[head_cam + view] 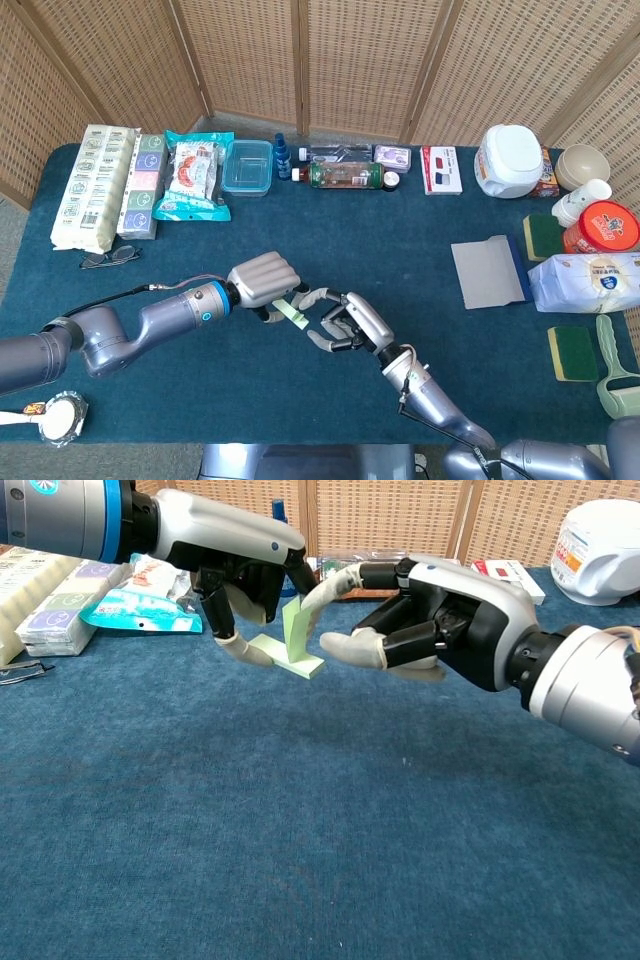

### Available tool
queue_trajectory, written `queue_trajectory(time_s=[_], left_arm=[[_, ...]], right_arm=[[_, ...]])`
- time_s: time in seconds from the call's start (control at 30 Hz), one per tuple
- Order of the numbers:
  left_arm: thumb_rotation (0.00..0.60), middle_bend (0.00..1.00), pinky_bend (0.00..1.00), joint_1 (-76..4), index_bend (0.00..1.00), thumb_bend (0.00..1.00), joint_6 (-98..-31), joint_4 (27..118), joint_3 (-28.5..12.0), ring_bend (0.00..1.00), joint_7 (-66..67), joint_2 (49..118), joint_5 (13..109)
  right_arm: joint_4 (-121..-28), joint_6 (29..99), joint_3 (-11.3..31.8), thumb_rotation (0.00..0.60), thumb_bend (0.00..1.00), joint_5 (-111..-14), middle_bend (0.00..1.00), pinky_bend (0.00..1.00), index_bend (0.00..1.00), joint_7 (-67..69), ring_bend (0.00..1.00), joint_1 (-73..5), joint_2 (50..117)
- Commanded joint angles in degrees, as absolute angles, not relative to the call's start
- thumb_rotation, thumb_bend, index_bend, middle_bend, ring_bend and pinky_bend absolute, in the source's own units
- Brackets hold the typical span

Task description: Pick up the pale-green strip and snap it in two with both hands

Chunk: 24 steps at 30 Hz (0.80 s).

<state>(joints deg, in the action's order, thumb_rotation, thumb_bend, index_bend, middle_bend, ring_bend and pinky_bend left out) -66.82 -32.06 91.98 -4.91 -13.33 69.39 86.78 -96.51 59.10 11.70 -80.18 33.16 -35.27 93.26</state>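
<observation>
The pale-green strip [294, 638] [291, 313] is bent into an L, one leg upright and one lying flat well above the blue cloth. My left hand [235, 575] [263, 283] holds it from above, between thumb and finger. My right hand [420, 620] [345, 322] is directly to its right with fingers spread. Its thumb and one finger bracket the strip's free end, very close to it; I cannot tell whether they touch.
Snack packets [190, 176], a clear box [247, 166], bottles [345, 175] and a white jar [510, 160] line the far edge. A grey sheet [487, 272], sponges [572, 352] and bags [590, 282] sit right. Glasses [110, 256] lie left.
</observation>
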Motion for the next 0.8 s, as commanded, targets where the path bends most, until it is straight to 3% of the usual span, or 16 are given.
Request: queue_trajectory(time_s=[0.03, 0.43, 0.8], left_arm=[[0.6, 1.0, 1.0, -66.89, 0.7, 0.42, -32.04, 91.94, -4.86, 1.0, -13.35, 69.47, 86.81], [0.6, 1.0, 1.0, -67.49, 0.7, 0.42, -31.84, 91.32, -5.17, 1.0, -13.12, 70.41, 86.32], [0.6, 1.0, 1.0, -67.64, 0.7, 0.42, -31.89, 90.84, -5.24, 1.0, -13.04, 70.85, 85.83]], right_arm=[[-96.36, 58.88, 11.81, 0.6, 0.38, -79.97, 1.0, 1.0, 0.38, 33.03, 1.0, -35.47, 93.4], [-96.81, 58.55, 12.12, 0.6, 0.38, -79.67, 1.0, 1.0, 0.36, 32.36, 1.0, -36.12, 93.8], [-96.82, 58.98, 11.94, 0.6, 0.38, -79.28, 1.0, 1.0, 0.4, 31.92, 1.0, -35.87, 93.86]])
